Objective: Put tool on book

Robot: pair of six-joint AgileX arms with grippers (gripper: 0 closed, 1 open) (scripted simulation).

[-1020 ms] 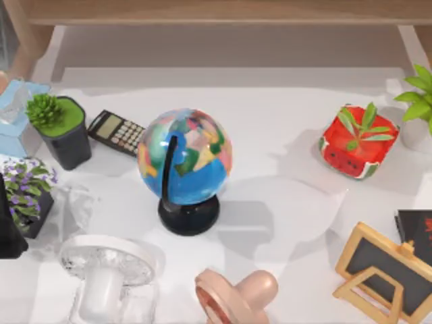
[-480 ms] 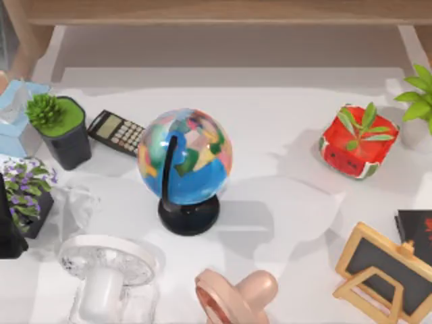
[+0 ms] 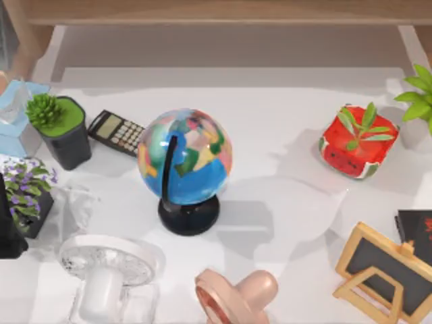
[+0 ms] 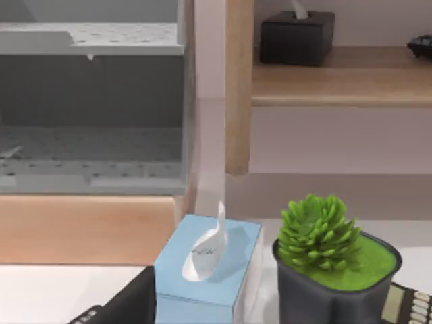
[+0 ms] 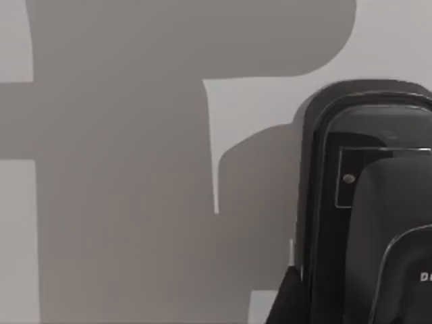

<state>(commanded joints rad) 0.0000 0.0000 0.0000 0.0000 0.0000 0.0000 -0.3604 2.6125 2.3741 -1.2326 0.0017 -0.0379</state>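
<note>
Nothing on the counter [image 3: 283, 135] has moved; calculator [image 3: 116, 131] left of globe [image 3: 185, 165], book [image 3: 417, 231] far right, pickup not begun; hands' state cannot be told

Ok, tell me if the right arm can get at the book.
Probably yes. The book lies flat at the top view's right edge, on the right arm's side, its cover bare from above. The wooden-framed chalkboard easel stands close beside it and might crowd a low approach from the left.

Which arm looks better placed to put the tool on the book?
Probably the right: the book lies at the table's right edge, behind the chalkboard. The calculator lies far left.
</note>
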